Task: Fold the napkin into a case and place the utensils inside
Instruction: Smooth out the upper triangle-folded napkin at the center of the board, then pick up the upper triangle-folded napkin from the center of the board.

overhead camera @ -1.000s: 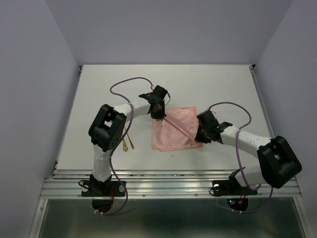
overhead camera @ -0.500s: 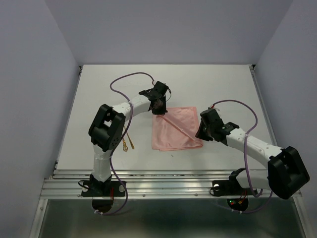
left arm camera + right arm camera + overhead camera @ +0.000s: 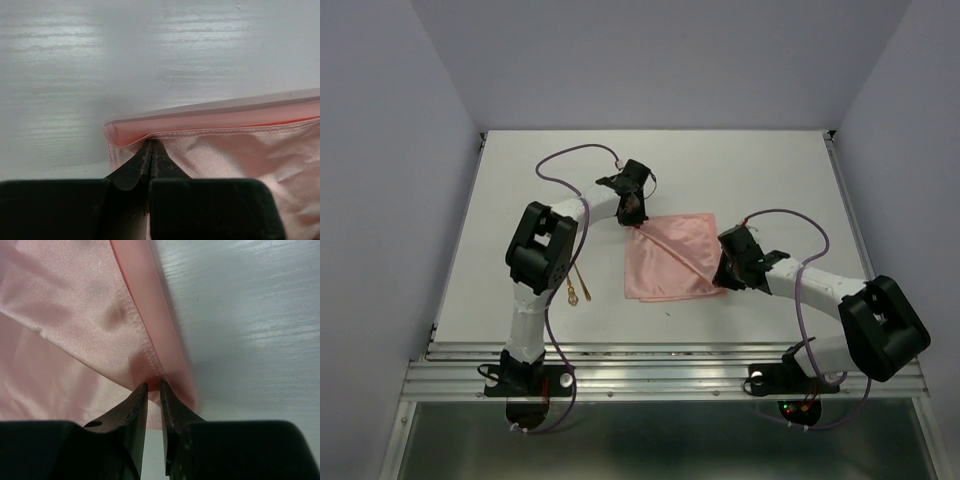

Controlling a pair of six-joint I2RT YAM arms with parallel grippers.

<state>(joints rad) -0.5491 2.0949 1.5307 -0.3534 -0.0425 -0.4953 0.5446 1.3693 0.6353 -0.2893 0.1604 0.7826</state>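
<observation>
The salmon-pink napkin (image 3: 665,272) lies on the white table (image 3: 530,180), partly folded, with a taut ridge running diagonally across it. My left gripper (image 3: 634,217) is shut on its far left corner; in the left wrist view the jaws (image 3: 151,143) pinch the cloth (image 3: 240,150) just under a folded edge. My right gripper (image 3: 722,277) is at the near right corner, and in the right wrist view its tips (image 3: 154,386) are slightly open at the stitched hem (image 3: 142,347). The gold utensils (image 3: 577,287) lie left of the napkin, partly hidden by the left arm.
Purple cables loop over both arms (image 3: 570,165). Grey walls enclose the table on three sides. A metal rail (image 3: 650,365) runs along the near edge by the arm bases.
My left gripper has shifted slightly back and left with its corner. The right arm swung outward and came back, still slightly open at the near right corner. The diagonal ridge stays taut.
</observation>
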